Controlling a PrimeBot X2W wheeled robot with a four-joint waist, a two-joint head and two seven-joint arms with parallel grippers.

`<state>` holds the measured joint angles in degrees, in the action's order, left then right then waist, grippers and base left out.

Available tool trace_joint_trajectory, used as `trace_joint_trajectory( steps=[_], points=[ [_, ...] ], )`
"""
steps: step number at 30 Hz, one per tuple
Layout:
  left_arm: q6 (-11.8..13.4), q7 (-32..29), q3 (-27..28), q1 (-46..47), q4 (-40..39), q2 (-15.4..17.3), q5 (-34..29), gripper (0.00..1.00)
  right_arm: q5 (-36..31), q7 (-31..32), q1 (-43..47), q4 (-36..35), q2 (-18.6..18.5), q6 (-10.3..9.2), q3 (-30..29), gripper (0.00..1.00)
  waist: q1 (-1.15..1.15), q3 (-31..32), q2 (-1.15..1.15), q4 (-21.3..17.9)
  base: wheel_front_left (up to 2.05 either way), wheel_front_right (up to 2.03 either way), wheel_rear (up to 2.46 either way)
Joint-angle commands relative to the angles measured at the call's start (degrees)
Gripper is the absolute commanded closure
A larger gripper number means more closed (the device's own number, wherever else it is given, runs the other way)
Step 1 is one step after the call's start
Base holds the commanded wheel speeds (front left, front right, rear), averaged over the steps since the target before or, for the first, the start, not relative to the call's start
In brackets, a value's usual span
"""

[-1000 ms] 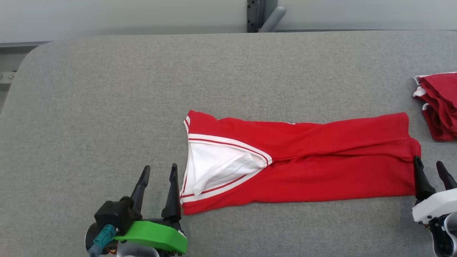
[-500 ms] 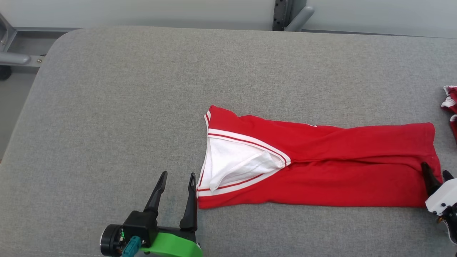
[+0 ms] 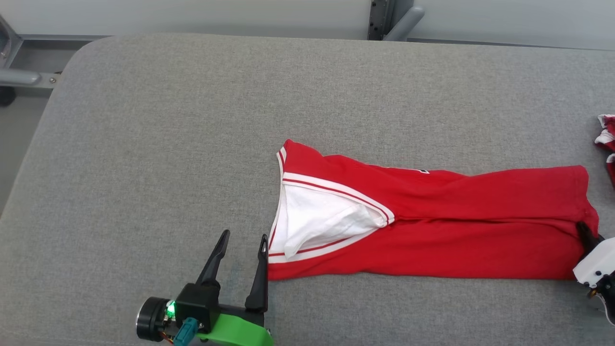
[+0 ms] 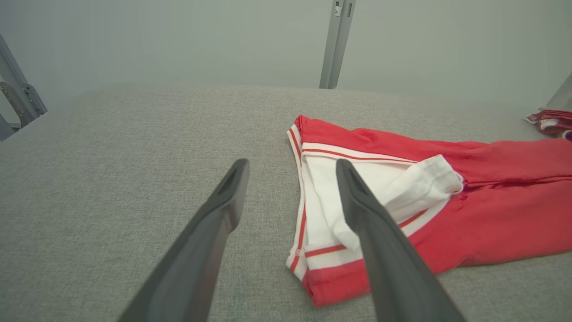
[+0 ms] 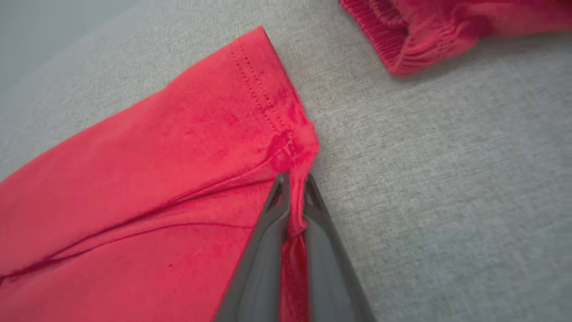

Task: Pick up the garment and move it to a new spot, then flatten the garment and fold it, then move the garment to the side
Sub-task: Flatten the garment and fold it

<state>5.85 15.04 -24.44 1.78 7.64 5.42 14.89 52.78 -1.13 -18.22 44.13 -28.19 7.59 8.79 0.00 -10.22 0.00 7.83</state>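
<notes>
A red garment (image 3: 456, 226) with a white-trimmed V-neck lies folded lengthwise into a long strip on the grey table (image 3: 192, 120). My left gripper (image 3: 242, 242) stands open just left of the collar end, its right finger (image 4: 357, 201) beside the white trim of the garment (image 4: 491, 197), holding nothing. At the strip's right end my right gripper (image 3: 587, 230) is shut on the hem. The right wrist view shows its fingers (image 5: 277, 201) pinching a bunched fold of the red garment (image 5: 178, 156).
Another red and white piece of clothing (image 3: 606, 139) lies at the table's right edge, near my right gripper; it also appears as a red bundle (image 5: 424, 27). A grey post (image 3: 382, 19) stands behind the table. Bare grey surface stretches to the left and back.
The head camera shifted, sliding the scene rightward. My right gripper has closed on the garment's right hem, which now bunches up. The left gripper stays open beside the collar.
</notes>
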Motion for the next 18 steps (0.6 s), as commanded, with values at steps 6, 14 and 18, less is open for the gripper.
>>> trace_joint_trajectory(
  steps=[6,14,18],
  points=[
    [-0.90,0.13,1.21,0.99,0.58,0.32,-2.10,0.00,-0.08,-1.43,-0.52,-2.02,-3.41,-0.16,1.75,1.00,0.00,0.17,0.00,-1.19,0.00,0.00,0.00],
    [-1.49,0.13,2.17,1.71,1.01,0.39,-2.98,0.00,0.87,0.05,-1.00,-7.86,-5.55,-0.14,3.16,1.00,0.00,0.24,0.00,-2.97,0.00,0.00,0.00],
    [-1.82,0.13,2.36,1.79,1.41,0.16,-3.15,0.00,1.15,1.32,-0.53,-14.30,-5.66,-0.12,4.61,1.00,0.00,0.58,0.00,-3.46,0.00,0.00,0.00]
  ],
)
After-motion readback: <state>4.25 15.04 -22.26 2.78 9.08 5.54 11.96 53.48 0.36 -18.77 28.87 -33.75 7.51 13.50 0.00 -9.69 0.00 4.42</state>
